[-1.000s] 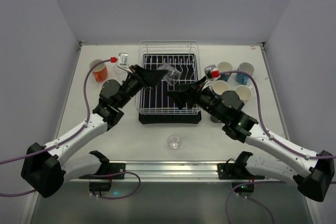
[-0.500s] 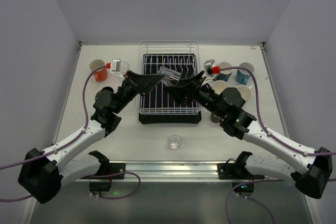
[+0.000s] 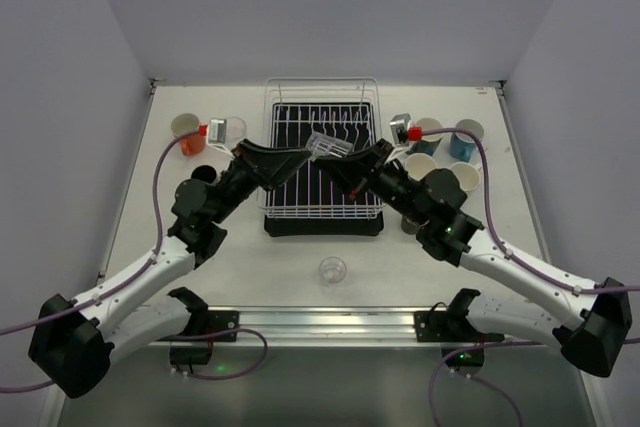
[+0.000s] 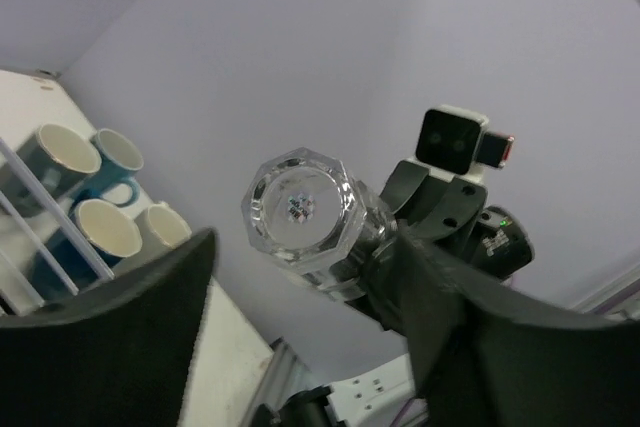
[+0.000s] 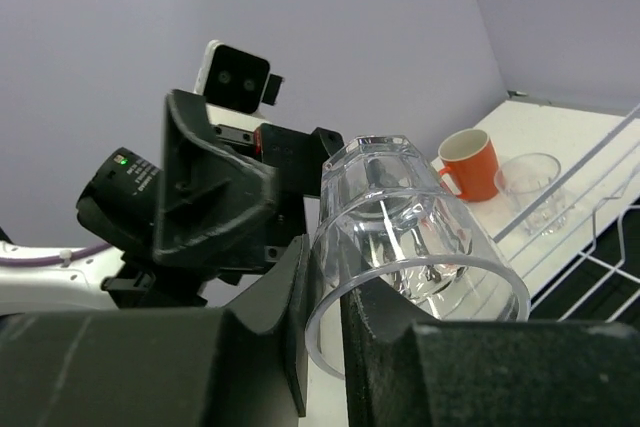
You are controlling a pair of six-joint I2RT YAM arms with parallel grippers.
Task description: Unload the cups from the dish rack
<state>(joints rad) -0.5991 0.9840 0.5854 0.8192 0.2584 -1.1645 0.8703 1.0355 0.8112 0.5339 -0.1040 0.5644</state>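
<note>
One clear glass (image 3: 326, 144), rim pinched in the right jaws, hangs before the spread left jaws.

glossy clear glass tumbler (image 5: 400, 227), white wire dish rack (image 3: 285, 122), glossy orange mug (image 5: 468, 162).

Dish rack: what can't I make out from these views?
Top view: left gripper and right gripper cover the middle of the dish rack; any cups beneath are hidden.
Right wrist view: rack cut off by the right edge.
Left wrist view: blurred fingers hide most of it.
</note>
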